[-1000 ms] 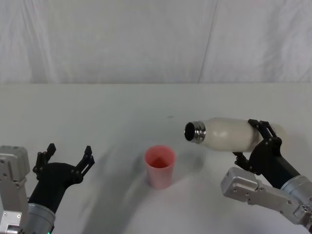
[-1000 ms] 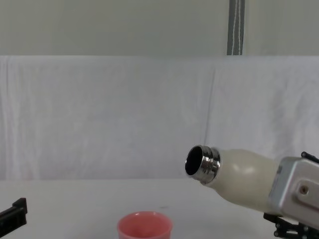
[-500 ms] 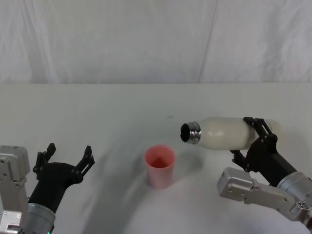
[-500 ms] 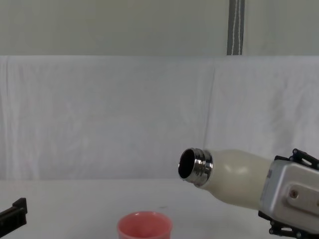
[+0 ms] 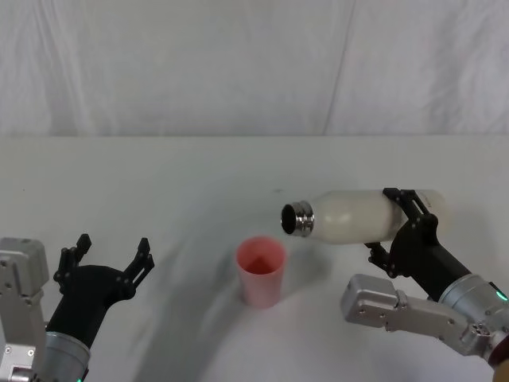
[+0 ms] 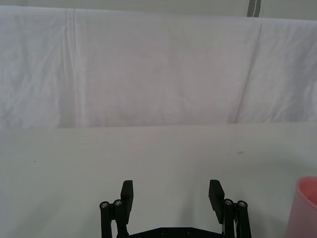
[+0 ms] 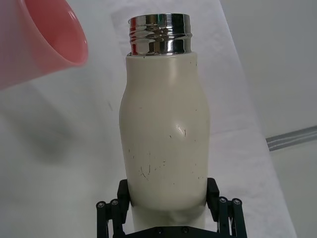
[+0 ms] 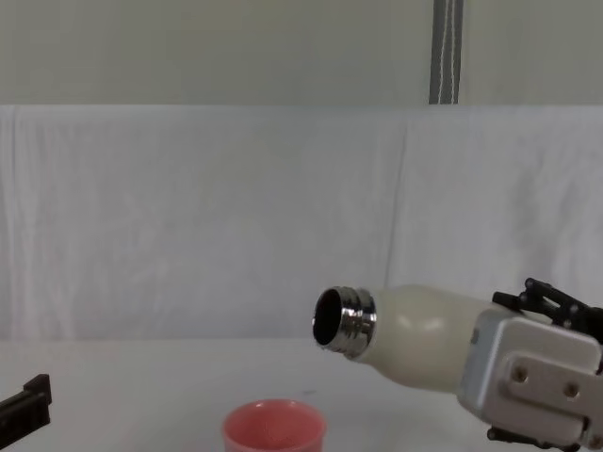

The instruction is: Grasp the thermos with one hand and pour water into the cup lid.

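My right gripper is shut on the cream-white thermos, gripping its lower body and holding it nearly level in the air. The steel neck points left, just right of and above the salmon-pink cup lid, which stands upright on the table. In the chest view the thermos hangs with its open mouth above the cup lid. The right wrist view shows the thermos between the fingers and the cup lid beyond the neck. My left gripper rests open at the table's near left, apart from both.
A white cloth covers the table and hangs as a backdrop behind it. In the left wrist view the open left gripper faces bare cloth, with the cup lid's edge off to one side.
My right gripper has carried the thermos leftward, bringing the steel neck closer to the cup lid and slightly lower. The left gripper and the cup lid have not moved.
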